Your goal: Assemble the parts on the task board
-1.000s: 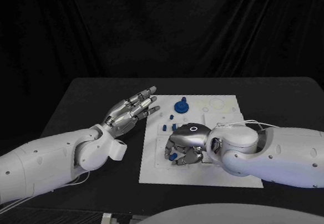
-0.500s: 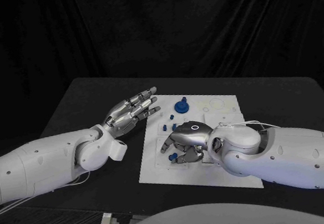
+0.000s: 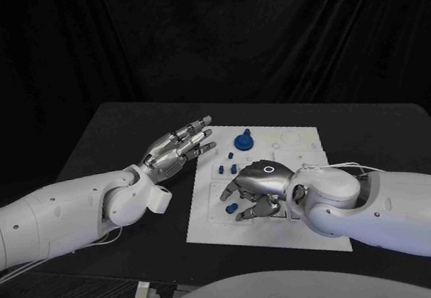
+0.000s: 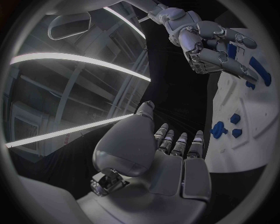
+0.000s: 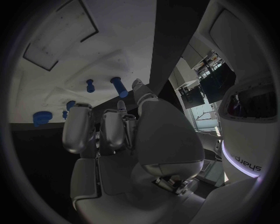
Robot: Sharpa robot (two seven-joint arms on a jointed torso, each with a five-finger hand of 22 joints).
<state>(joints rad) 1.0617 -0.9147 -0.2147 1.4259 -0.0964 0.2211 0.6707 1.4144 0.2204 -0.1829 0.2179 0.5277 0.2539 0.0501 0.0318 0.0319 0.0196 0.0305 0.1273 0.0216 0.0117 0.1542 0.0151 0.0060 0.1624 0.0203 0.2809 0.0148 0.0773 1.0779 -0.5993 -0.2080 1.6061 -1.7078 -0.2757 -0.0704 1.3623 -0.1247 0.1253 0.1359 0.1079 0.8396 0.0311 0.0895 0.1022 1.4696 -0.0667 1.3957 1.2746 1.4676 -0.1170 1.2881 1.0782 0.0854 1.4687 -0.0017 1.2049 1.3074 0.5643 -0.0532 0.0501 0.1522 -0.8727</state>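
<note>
Lab or studio: black curtain (image 3: 265, 31) backdrop, black table (image 3: 116, 132), white task board (image 3: 300, 138).

We see the left hand (image 4: 169, 156) with fingers straight and apart, holding nothing, just off the edge of the white board (image 4: 248, 135). Small blue pieces (image 4: 219, 128) sit on the board (several, well apart), and the right hand (image 4: 216, 46) hovers above it.

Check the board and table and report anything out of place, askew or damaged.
Nothing on the task board looks damaged or spilled. Several small blue parts lie loose on it beside the right hand, not yet assembled. One small pale object lies off the board at the table's near left edge; I cannot tell what it is.
</note>
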